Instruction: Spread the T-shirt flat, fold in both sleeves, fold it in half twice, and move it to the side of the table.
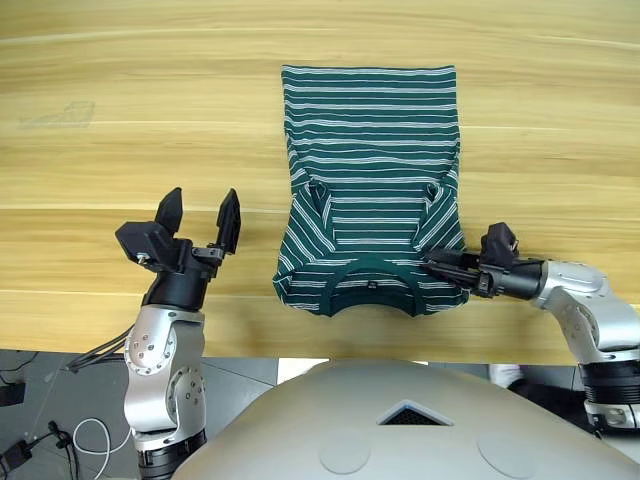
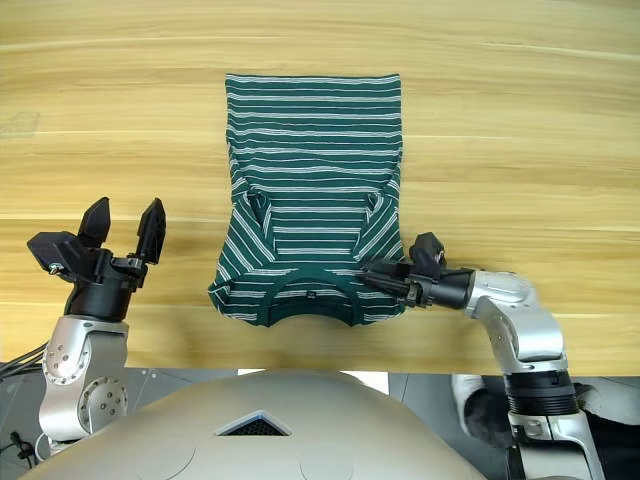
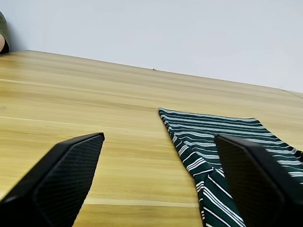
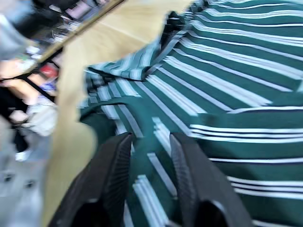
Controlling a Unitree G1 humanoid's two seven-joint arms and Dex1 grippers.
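The green T-shirt with white stripes lies flat on the wooden table, collar toward the front edge and both sleeves folded in over its body. My right gripper lies low at the shirt's right shoulder beside the collar. Its fingers are nearly together but opening, with no cloth pinched between them. My left gripper stands open to the left of the shirt, a hand's width from its edge, holding nothing. In the left wrist view the shirt lies beyond the spread fingers.
Bare wood stretches left, right and behind the shirt. The table's front edge runs just below the collar. Cables lie on the floor under the left arm.
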